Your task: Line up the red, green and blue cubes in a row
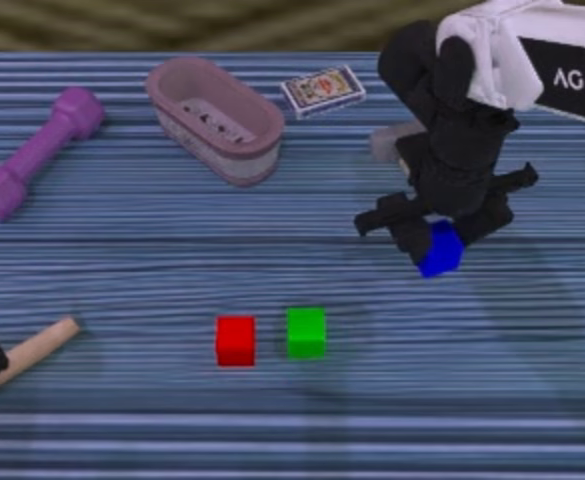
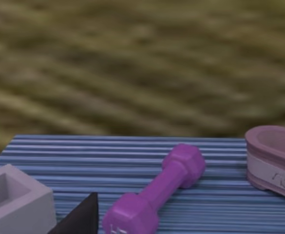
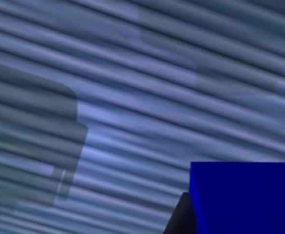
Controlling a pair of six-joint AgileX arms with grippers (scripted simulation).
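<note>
Blue cube [image 1: 440,250] is clamped in the right tool [image 1: 434,238] and is held above the surface, at about two o'clock from the green cube [image 1: 306,332]. Red cube [image 1: 235,340] and the green one are already set side by side, slightly apart. One placement is judged left: the blue cube at three o'clock of the green. The left arm is parked at nine o'clock.

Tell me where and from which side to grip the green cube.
Grip the green cube from straight above, fingers closing on its near and far faces. Its flat, equal faces suit that, and the red cube sits close on its left, leaving little room for a finger there.
</note>
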